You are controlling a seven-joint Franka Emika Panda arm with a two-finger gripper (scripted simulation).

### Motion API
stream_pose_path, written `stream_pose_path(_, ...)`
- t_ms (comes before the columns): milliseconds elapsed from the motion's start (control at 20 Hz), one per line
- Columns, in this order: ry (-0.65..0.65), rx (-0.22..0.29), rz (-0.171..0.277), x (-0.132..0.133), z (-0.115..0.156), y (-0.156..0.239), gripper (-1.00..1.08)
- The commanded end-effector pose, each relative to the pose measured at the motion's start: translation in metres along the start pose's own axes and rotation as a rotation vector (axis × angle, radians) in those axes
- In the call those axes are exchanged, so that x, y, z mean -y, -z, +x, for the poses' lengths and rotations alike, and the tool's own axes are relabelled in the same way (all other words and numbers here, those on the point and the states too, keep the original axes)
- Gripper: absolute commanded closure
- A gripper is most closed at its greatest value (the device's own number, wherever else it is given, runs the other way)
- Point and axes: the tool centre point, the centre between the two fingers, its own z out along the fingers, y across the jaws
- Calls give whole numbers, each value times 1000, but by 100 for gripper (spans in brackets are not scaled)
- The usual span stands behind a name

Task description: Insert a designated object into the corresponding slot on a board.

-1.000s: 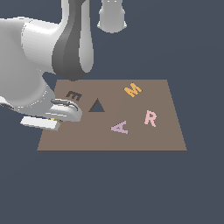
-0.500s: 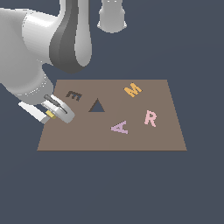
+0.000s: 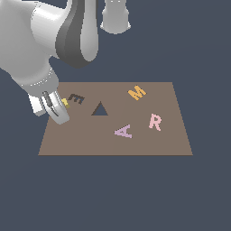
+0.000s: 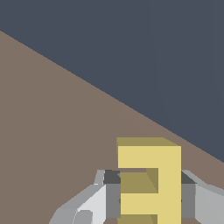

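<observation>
Small pale-yellow E-shaped block (image 4: 151, 183), flat matte faces, sharp square edges, shaded inner notches; it sits clamped between the two grey gripper fingers (image 4: 98, 201), so the gripper (image 4: 148, 197) is grasping it. In the exterior view only a tiny yellow bit of the block (image 3: 65, 102) shows beside the white-grey gripper (image 3: 56, 108), which hangs tilted over the board's edge on the exterior view's left, just beside the slot.

Slot: dark recessed E-shaped cutout (image 3: 75, 99), tilted, unfilled. Large flat brown rectangular board (image 3: 149, 144), smooth, untextured. Dark triangular cutout (image 3: 99, 109) near the middle.

Readable letters only, no brands: orange M piece (image 3: 136, 93), pink R piece (image 3: 154, 122), lilac A piece (image 3: 123, 131), all lying flat on the board, well apart from the gripper. Arm (image 3: 54, 31) glossy white with dark grey joint band. Background plain dark blue-grey.
</observation>
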Motion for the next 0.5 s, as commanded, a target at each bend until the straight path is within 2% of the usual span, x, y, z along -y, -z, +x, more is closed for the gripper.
stream_pose_path(0, -109, 0, 0, -5, -6, 1, 108)
stream_pose_path(450, -471, 1, 0, -15, -31, 2, 108)
